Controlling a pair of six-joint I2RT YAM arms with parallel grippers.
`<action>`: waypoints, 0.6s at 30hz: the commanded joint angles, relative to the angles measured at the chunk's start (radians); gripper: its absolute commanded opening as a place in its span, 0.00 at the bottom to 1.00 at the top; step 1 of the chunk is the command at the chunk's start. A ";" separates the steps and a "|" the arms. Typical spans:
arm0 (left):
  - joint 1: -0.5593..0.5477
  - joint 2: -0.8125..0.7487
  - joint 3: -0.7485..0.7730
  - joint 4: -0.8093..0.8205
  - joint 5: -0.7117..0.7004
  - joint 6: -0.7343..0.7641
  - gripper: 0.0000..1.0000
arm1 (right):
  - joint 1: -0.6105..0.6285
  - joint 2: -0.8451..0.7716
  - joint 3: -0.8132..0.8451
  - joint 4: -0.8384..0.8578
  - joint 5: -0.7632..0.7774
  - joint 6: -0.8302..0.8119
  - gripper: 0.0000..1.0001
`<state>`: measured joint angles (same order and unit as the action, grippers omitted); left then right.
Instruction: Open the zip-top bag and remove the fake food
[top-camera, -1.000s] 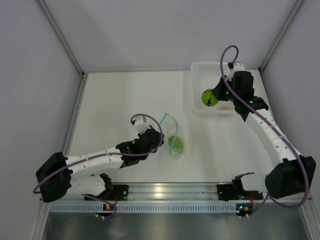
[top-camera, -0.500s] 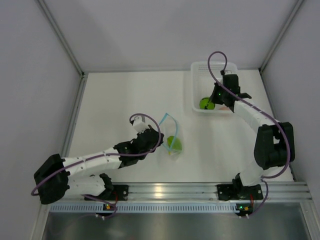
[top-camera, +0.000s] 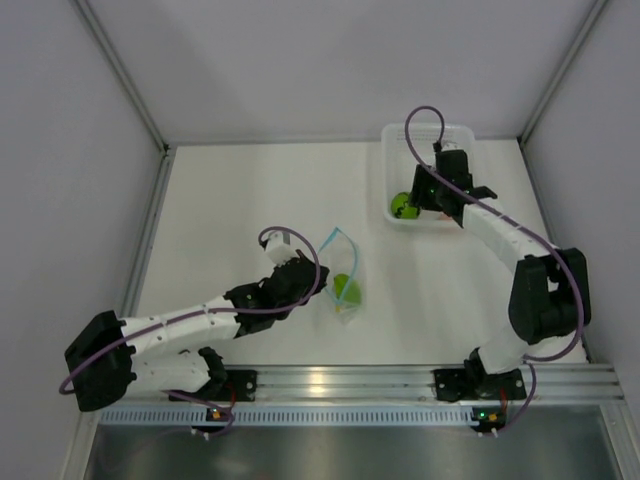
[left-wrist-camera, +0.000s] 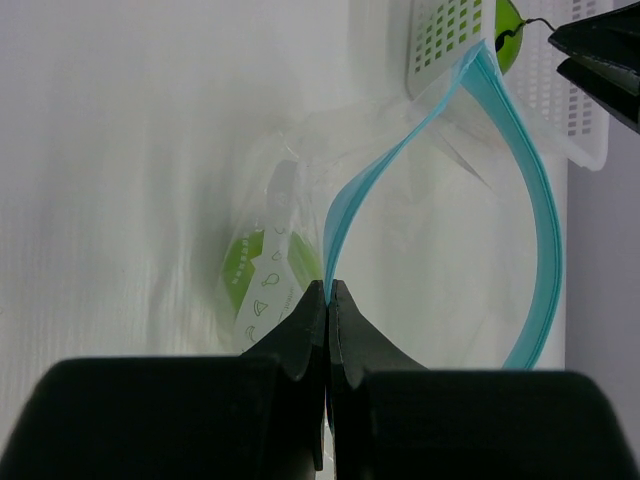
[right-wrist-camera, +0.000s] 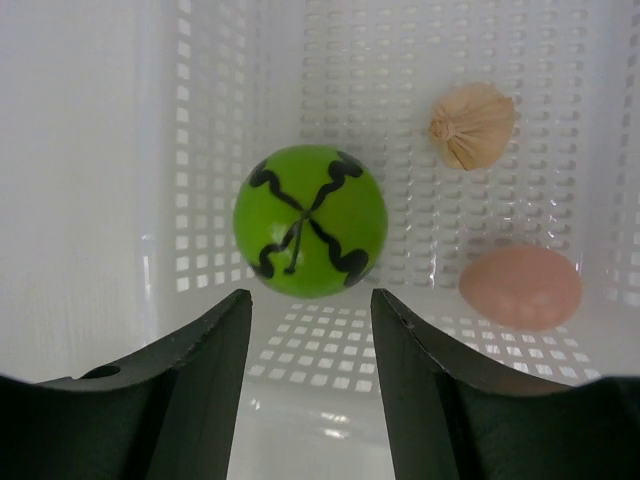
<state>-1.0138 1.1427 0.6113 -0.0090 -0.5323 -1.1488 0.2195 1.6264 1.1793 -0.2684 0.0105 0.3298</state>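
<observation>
Right gripper (right-wrist-camera: 310, 312): my fingers stand wide apart and hold nothing, just inside the white basket (right-wrist-camera: 210, 120). The green ball (right-wrist-camera: 310, 220), carried above the basket a second ago, now lies in it. Left gripper (left-wrist-camera: 328, 300), well left of the basket, pinches the open zip-top bag (left-wrist-camera: 300, 160) by its blue strip. A lime-green oval (left-wrist-camera: 245, 272) remains inside, so I judge one item is left.

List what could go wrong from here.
1. The left gripper pinches only the thin blue zip strip. It may slip, letting the zip-top bag sag shut over the lime-green piece inside.
2. The green ball sits in the basket just beyond the open right gripper. The fingers could knock it rolling when they pull out.
</observation>
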 joint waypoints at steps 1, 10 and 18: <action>0.004 -0.020 0.021 0.012 0.014 0.020 0.00 | 0.078 -0.155 0.071 -0.043 0.120 -0.043 0.53; 0.004 -0.011 0.039 0.012 0.029 0.001 0.00 | 0.362 -0.344 0.075 -0.245 0.233 -0.049 0.43; 0.003 -0.009 0.047 0.012 0.026 -0.034 0.00 | 0.724 -0.456 0.056 -0.331 0.321 0.047 0.28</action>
<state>-1.0138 1.1427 0.6205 -0.0097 -0.5049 -1.1618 0.8406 1.2232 1.2190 -0.5259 0.2588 0.3267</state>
